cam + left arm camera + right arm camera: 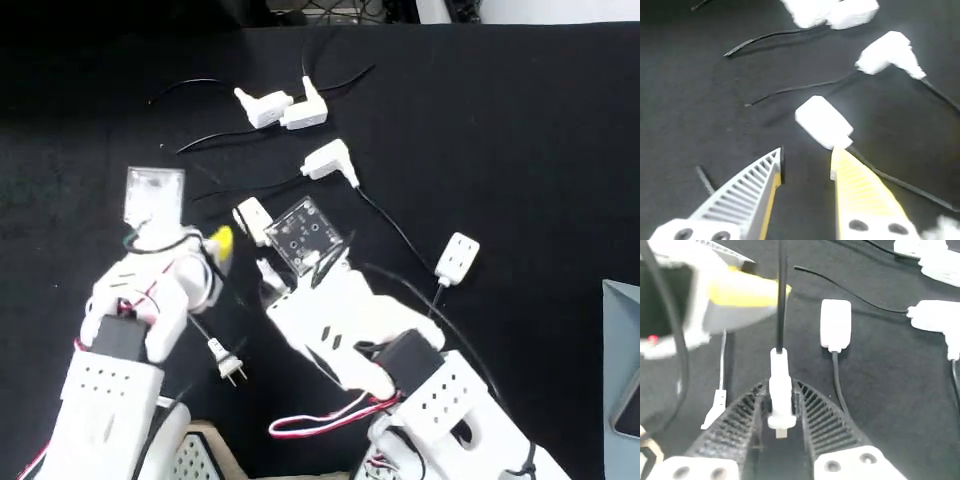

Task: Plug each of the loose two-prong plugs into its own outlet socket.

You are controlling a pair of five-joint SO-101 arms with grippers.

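White sockets (pixel 330 160) x5, black cloth (pixel 520 120). Plugs x2: held plug (pixel 779 367) in R claw (pixel 779 387), loose plug (pixel 232 368). L claw (pixel 806 152) part-spread, empty.

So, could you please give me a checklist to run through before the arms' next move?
1. Right gripper shut on white plug: ok.
2. Left gripper open: ok.
3. White connector between left gripper's fingertips: not ok, it lies past the yellow one.
4. Plug lined up with connector: not ok, they lie side by side.
5. Prongs' state: cannot tell.
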